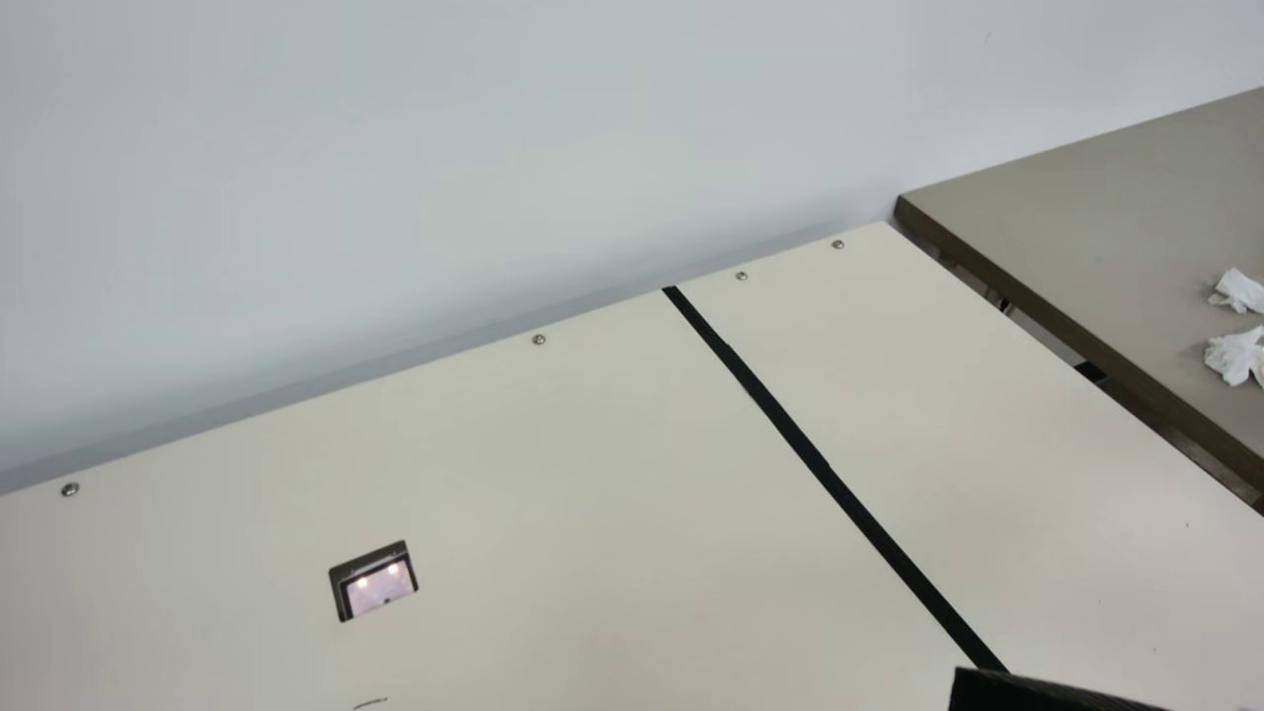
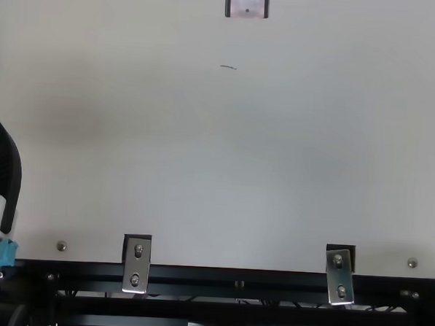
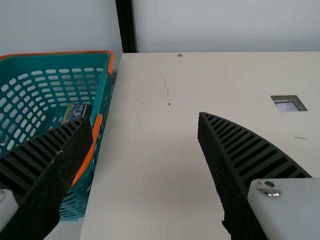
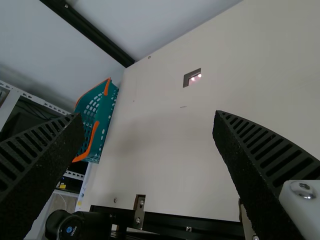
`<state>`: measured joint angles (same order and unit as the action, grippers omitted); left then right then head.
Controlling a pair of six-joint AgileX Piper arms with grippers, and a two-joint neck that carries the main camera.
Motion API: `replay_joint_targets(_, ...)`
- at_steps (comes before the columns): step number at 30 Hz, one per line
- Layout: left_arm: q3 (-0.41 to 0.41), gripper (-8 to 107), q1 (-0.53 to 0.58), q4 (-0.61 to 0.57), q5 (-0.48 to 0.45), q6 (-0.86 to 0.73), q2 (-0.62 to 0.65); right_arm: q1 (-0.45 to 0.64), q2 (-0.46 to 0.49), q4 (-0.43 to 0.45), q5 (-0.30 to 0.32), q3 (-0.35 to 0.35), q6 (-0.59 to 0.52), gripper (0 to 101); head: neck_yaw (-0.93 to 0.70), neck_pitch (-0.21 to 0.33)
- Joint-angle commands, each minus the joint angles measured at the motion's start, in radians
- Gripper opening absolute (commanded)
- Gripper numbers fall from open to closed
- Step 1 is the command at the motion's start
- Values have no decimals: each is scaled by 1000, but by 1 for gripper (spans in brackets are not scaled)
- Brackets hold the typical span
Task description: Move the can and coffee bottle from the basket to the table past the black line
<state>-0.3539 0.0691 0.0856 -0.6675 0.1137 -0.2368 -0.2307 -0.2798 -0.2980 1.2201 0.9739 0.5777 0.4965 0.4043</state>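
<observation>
Our L hand (image 2: 2, 172) & R hand (image 1: 1032, 693) wide open w/ nothing held; labelled item (image 3: 75, 112), partly hid, in basket (image 3: 60, 52) beside counter (image 1: 592, 494).

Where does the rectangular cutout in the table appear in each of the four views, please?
Main view: the cutout is in the picture's lower left, in the table.
Top view: at the top edge, near the middle.
Left wrist view: in the tabletop, well away from the teal basket.
Right wrist view: between the short dark mark and the table's far edge.
Shared landmark: that mark, near the cutout in all four.
</observation>
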Motion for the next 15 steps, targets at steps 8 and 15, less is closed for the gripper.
replay_joint_targets(8,0,90,0,0,0,0,0,0,0,0,0,0,0,101,-20,32)
replay_joint_targets(15,0,90,0,0,0,0,0,0,0,0,0,0,0,101,-50,22)
